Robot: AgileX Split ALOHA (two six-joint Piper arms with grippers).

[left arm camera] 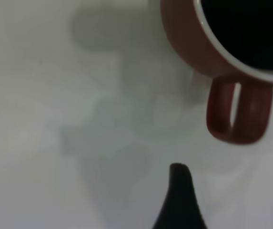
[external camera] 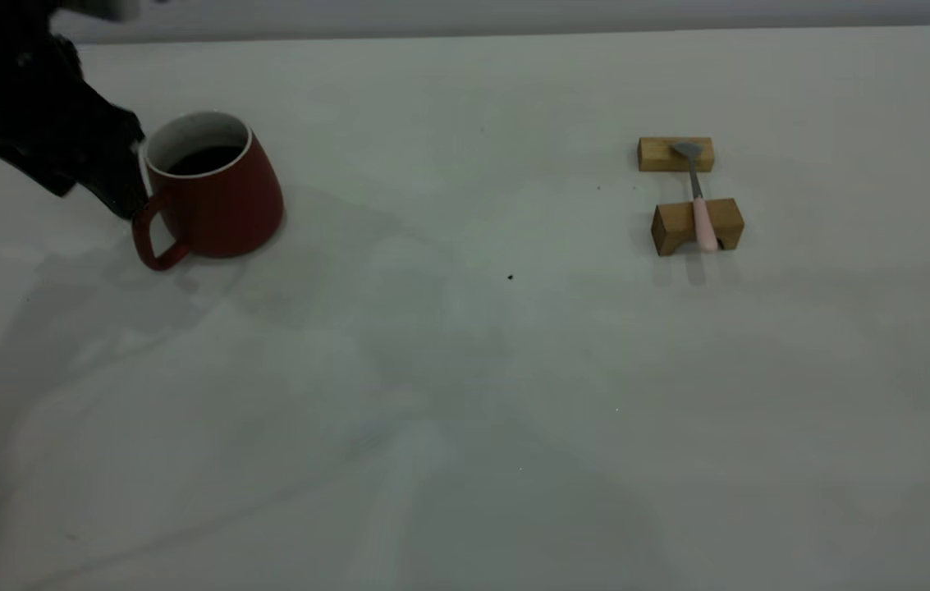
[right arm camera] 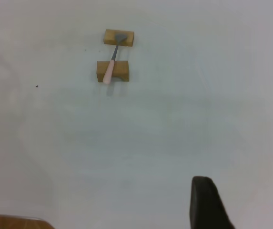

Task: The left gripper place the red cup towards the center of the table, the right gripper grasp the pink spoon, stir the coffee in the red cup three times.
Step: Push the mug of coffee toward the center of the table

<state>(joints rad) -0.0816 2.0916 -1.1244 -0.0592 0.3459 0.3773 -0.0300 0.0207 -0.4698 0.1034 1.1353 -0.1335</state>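
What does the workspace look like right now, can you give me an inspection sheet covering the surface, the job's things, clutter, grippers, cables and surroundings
Surface: off-white table, a few tiny dark specks.
Job's things: red cup upright at the table's left, coffee inside, handle toward the camera; pink spoon lying across two wooden blocks at the right.
Clutter: nothing seen.
Grippers: left gripper beside the cup's handle, not holding it; right gripper well away from the spoon, open, holding nothing.
Cables: nothing seen.
Surroundings: pale wall behind the table.
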